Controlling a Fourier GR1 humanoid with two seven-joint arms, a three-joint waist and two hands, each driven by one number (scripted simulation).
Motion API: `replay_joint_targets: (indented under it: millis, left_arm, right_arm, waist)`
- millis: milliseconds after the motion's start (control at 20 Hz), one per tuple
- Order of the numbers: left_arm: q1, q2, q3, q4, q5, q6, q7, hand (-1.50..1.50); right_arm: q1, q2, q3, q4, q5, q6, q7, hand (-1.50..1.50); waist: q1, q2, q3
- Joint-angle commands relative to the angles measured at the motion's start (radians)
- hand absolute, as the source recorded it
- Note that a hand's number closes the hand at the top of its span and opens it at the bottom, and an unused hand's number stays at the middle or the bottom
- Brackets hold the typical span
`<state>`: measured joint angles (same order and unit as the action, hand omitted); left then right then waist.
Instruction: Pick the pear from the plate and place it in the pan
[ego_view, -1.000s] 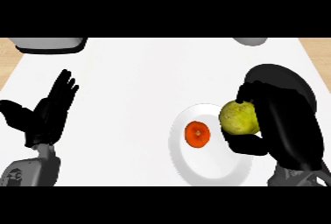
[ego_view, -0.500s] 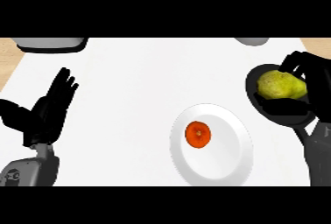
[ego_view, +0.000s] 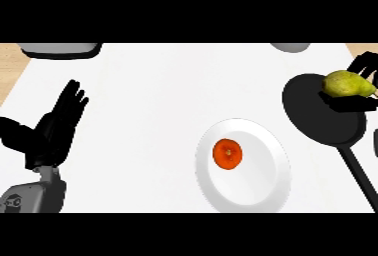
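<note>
The yellow-green pear (ego_view: 345, 83) hangs over the right part of the black pan (ego_view: 319, 112), near the view's right edge. My right hand (ego_view: 365, 65) is shut on the pear, with fingers above and behind it and a black part of the hand below it. The pan's long handle (ego_view: 361, 172) runs down toward the lower right. The white plate (ego_view: 255, 187) lies left of the pan and bears a small orange-red fruit (ego_view: 228, 153). My left hand (ego_view: 53, 128) rests open at the left, fingers up.
A grey object (ego_view: 59, 49) shows at the top left edge, and a grey bowl (ego_view: 290, 47) at the top right. Wooden surface (ego_view: 10, 65) borders the white counter at the far left and the top right corner.
My right hand has carried the pear from the plate's right rim up and to the right, over the pan. The left hand has not moved.
</note>
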<state>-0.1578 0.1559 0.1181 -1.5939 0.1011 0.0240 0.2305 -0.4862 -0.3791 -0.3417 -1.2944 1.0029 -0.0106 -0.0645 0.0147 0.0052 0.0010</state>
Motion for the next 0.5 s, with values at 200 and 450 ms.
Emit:
replay_joint_targets:
  millis: [200, 450]
  left_arm:
    - [-0.047, 0.002, -0.004, -0.01, -0.008, 0.01, 0.027, 0.0]
    - [-0.007, -0.035, -0.048, -0.038, -0.026, 0.013, 0.011, 0.0]
  right_arm:
    - [-0.149, -0.082, -0.073, 0.535, -0.062, -0.187, -0.304, 1.5]
    - [-0.242, -0.139, -0.057, 0.774, 0.005, -0.263, -0.341, 1.5]
  waist:
    - [0.017, 0.006, 0.001]
    - [0.022, 0.006, 0.001]
